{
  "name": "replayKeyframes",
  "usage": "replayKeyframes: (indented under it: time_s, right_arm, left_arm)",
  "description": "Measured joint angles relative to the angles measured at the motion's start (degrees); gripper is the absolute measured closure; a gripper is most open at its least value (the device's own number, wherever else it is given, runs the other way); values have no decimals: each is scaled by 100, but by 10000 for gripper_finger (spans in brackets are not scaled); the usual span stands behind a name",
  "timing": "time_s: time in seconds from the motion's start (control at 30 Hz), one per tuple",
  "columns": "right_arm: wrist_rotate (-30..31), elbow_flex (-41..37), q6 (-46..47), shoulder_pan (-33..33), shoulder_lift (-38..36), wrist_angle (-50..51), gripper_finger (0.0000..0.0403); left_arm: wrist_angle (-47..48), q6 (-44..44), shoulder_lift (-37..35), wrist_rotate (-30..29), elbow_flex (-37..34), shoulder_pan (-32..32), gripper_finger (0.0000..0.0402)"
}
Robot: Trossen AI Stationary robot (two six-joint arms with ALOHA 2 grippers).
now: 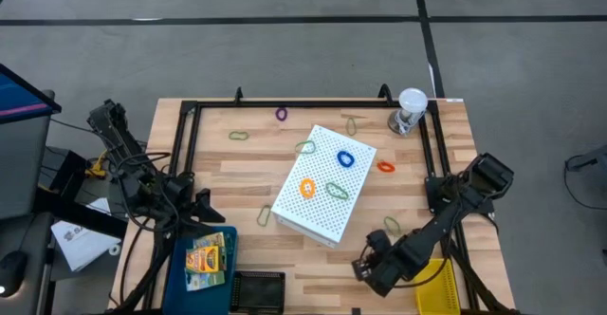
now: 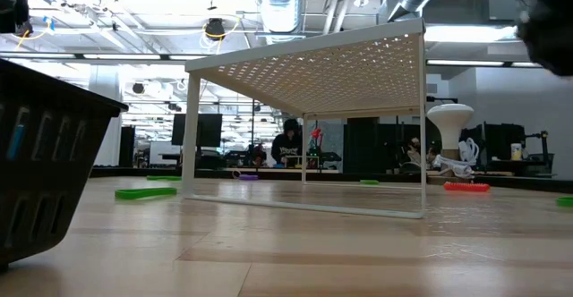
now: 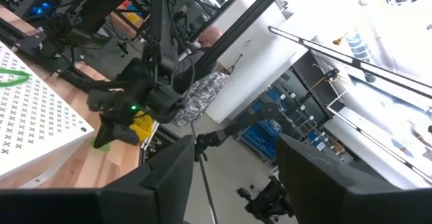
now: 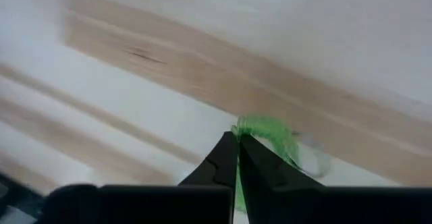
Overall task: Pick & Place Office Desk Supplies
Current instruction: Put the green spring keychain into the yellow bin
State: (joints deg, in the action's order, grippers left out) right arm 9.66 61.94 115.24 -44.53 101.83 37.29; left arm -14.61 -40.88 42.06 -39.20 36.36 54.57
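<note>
Green rubber band (image 4: 268, 135) is pinched between the tips of the right gripper (image 4: 238, 145), low over the wooden table (image 1: 237, 177). The two dark fingers are pressed tight together with the band caught at their very tips, so I think the claw went in low and nearly upright to nip such a thin loop off the wood. From above, that right gripper (image 1: 365, 266) sits near the front of the table, just in front of the white perforated box (image 1: 325, 184).

I cannot tell which way the pinched band's long side runs. It looks bunched up, and most of it pokes out past the fingertips.

The left gripper (image 1: 201, 208) waits at the left side, right above the blue bin (image 1: 176, 263) that holds the crayon boxes (image 1: 208, 257). Its fingers stand apart with nothing in them, so it may have just dropped something there.

More loops wait their turn. A blue loop (image 1: 344, 158) and an orange loop (image 1: 307, 188) lie on top of the white box, a purple loop (image 1: 281, 114) lies at the far edge, and a red-orange loop (image 1: 385, 167) lies just beside the box.
</note>
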Motion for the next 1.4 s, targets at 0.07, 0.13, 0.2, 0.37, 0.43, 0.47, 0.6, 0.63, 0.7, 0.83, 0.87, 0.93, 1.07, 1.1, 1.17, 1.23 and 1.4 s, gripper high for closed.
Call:
replayKeyframes:
  time_s: [0.07, 0.13, 0.2, 0.37, 0.43, 0.47, 0.6, 0.63, 0.7, 0.83, 0.87, 0.93, 1.07, 1.1, 1.17, 1.23, 1.4]
  right_arm:
    - [234, 268, -1, 4, 10, 186, 400]
    - [504, 597, 26, -14, 8, 443, 401]
    - [708, 983, 30, -52, 8, 885, 401]
    - [993, 2058, 398, -219, 3, 2478, 402]
    - [955, 2451, 682, -328, -1, 3130, 402]
    - [855, 2584, 840, -390, -10, 3404, 402]
    - [201, 2781, 1043, -668, -14, 3722, 402]
    - [16, 2781, 1061, -736, -11, 3721, 403]
    - [-436, 2784, 1061, -864, 39, 3721, 403]
    - [-1231, 2779, 1069, -1225, 65, 3770, 403]
    - [-1346, 2783, 1077, -1321, 62, 3758, 403]
    - [-1613, 2782, 1079, -1516, 65, 3749, 403]
    - [-1860, 2732, 1083, -1851, 65, 3730, 403]
    - [-1863, 2692, 1094, -1911, 65, 3736, 403]
    - [-1865, 2593, 1114, -2008, 65, 3773, 403]
    - [-1865, 2446, 1117, -2073, 65, 3751, 403]
    - [-1843, 2012, 1055, -2123, 63, 3465, 403]
  left_arm:
    - [0, 1, 0, 19, 0, 0, 203]
    - [0, 4, 0, 44, 0, 2, 204]
    - [2, 8, 0, 112, 0, 0, 206]
    - [2, 11, 0, 278, 0, 2, 211]
    - [4, 19, 0, 313, 0, 2, 213]
    - [4, 60, 0, 325, 0, 2, 214]
    - [9, 166, 0, 417, 0, 2, 215]
    - [19, 168, 0, 440, 0, 2, 215]
    - [37, 168, 0, 515, 0, 0, 216]
    - [44, 168, 0, 621, 0, 36, 220]
    - [45, 166, 0, 623, 0, 59, 221]
    - [46, 166, 0, 623, 0, 98, 223]
    - [46, 166, 0, 623, 0, 129, 227]
    - [46, 166, 0, 623, 0, 129, 228]
    - [47, 166, 0, 612, 0, 129, 229]
    - [46, 166, 0, 527, 0, 129, 230]
    - [43, 149, 0, 437, 0, 129, 230]
